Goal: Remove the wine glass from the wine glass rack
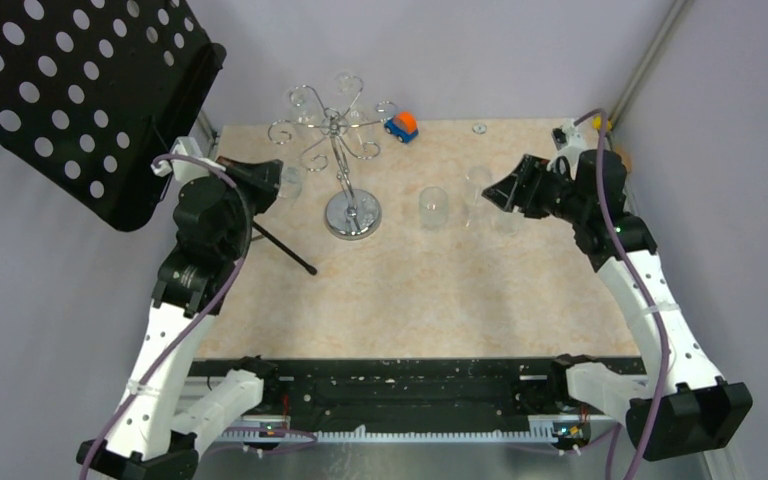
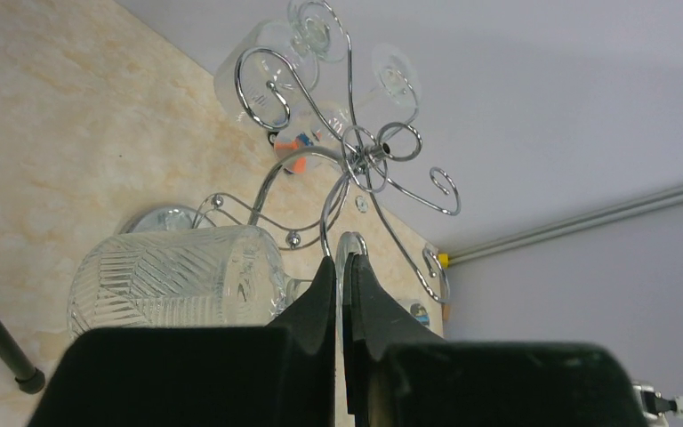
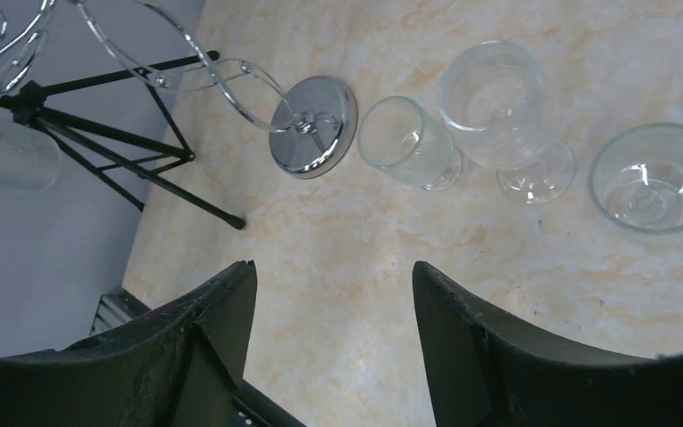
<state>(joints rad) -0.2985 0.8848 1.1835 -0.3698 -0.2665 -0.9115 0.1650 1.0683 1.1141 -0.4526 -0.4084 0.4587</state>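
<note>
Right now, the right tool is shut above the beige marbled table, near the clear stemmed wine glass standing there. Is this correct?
No: the right tool is open, not shut; the right wrist view shows its jaws wide apart, holding nothing. It is above the beige marbled table, near the clear stemmed wine glass standing there.

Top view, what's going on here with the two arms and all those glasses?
The left fingers are shut on the foot of a patterned wine glass, holding it sideways in the air beside the chrome rack, apparently clear of it. Other glasses hang on the rack. The right fingers are open and empty above the table, where a tumbler, a stemmed glass and a glass bowl stand.
</note>
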